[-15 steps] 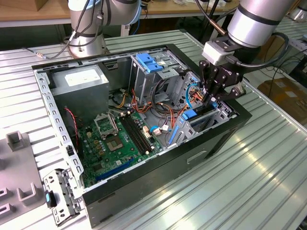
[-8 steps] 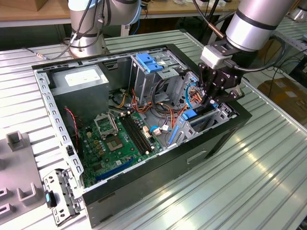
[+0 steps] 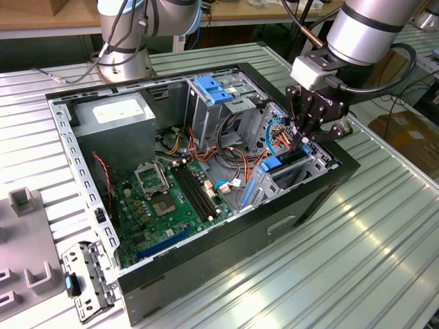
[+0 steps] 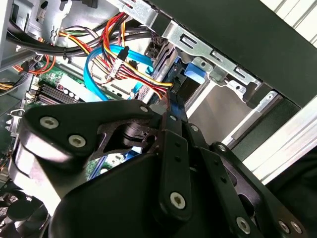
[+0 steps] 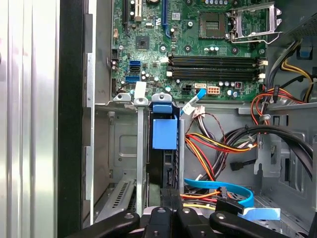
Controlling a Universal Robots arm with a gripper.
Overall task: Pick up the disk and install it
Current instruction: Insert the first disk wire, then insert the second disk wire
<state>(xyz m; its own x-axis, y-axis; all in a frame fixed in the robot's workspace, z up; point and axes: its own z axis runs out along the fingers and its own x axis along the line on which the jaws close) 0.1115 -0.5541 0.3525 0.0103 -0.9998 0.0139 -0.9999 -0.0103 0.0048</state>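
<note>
The end effector [image 3: 306, 134] is inside the open case [image 3: 206, 264], at the drive bay [image 3: 312, 164] in the front corner. The disk [image 5: 164, 134] stands on edge in that bay, its blue carrier end toward the motherboard [image 5: 198, 44]. The fingers are closed together against the disk's near edge; they do not grip it.

Risks: a tilted disk may jam in the bay rails. The blue data cable [image 5: 218, 187] and power wires [image 5: 213, 148] lie just beside the bay and may snag the fingers.
</note>
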